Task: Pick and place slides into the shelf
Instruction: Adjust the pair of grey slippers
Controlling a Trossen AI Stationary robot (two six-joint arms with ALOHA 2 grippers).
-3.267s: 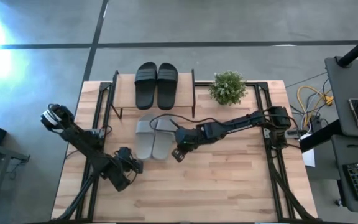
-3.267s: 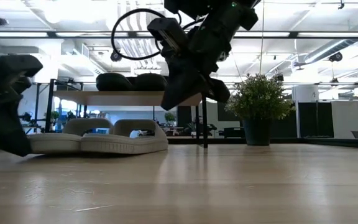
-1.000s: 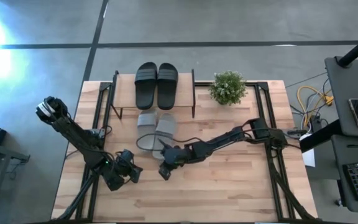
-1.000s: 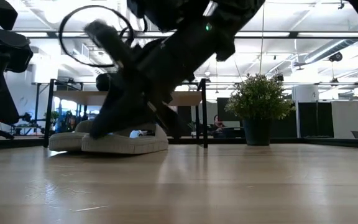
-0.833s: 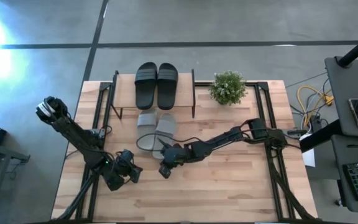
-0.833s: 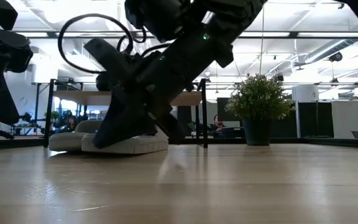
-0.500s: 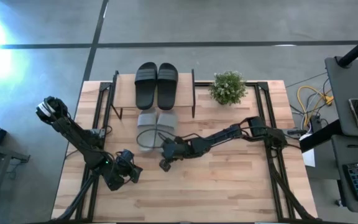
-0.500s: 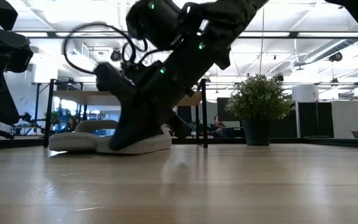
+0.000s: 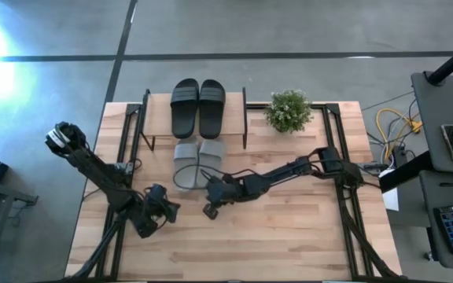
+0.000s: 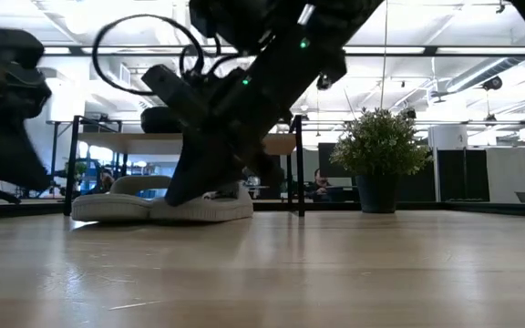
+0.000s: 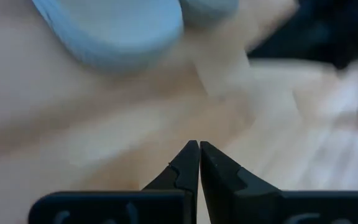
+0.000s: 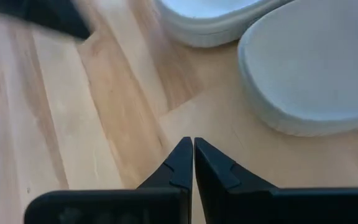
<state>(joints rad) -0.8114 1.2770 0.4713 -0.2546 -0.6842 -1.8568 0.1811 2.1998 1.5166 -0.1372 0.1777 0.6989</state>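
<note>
My right gripper, fingers pinched empty, has nudged the grey slides closer to the shelf; still mostly out in front.

No text, label, brand, number or sign can be read in any view.
</note>
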